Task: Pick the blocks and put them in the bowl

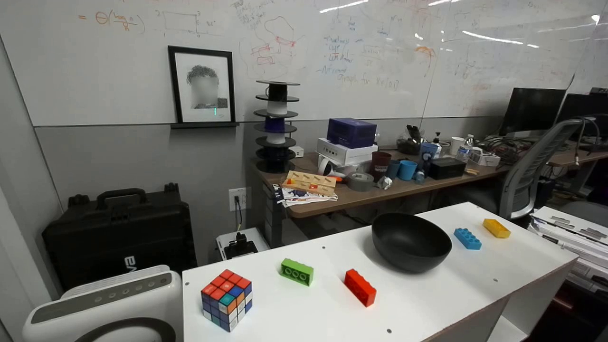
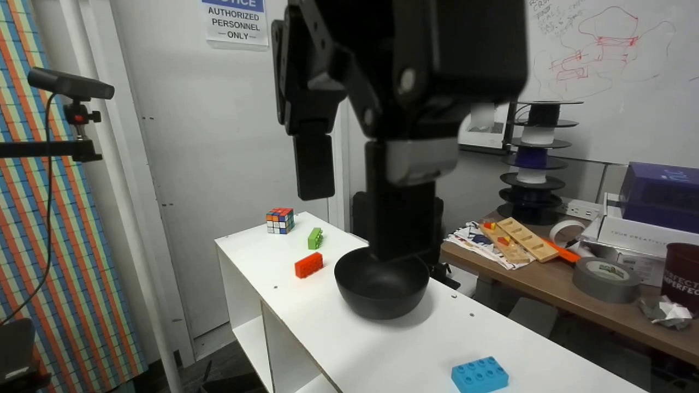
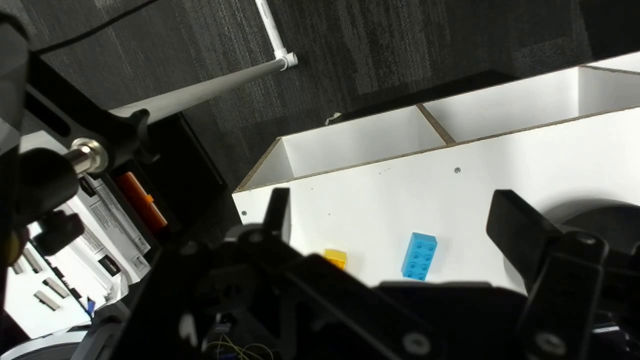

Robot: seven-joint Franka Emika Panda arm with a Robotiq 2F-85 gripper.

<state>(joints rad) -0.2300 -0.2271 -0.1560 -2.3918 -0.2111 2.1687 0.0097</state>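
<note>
The black bowl [image 1: 411,242] stands on the white table, and nothing shows inside it. To one side of it lie the blue block [image 1: 468,238] and, farther off, the yellow block [image 1: 496,228]; on its opposite side are the red block [image 1: 360,287] and the green block [image 1: 297,272]. My gripper [image 2: 357,215] hangs above the table, open, its fingers wide apart with nothing between them. In the wrist view the blue block [image 3: 419,256] appears below the gap, while a finger link partly covers the yellow block [image 3: 335,257].
A multicoloured puzzle cube [image 1: 227,300] sits at the table's end beyond the green block. The white table [image 1: 304,313] has open compartments along its side. Behind it runs a brown desk [image 1: 308,207] with boxes, cups and tape. A black case [image 1: 121,232] stands by the wall.
</note>
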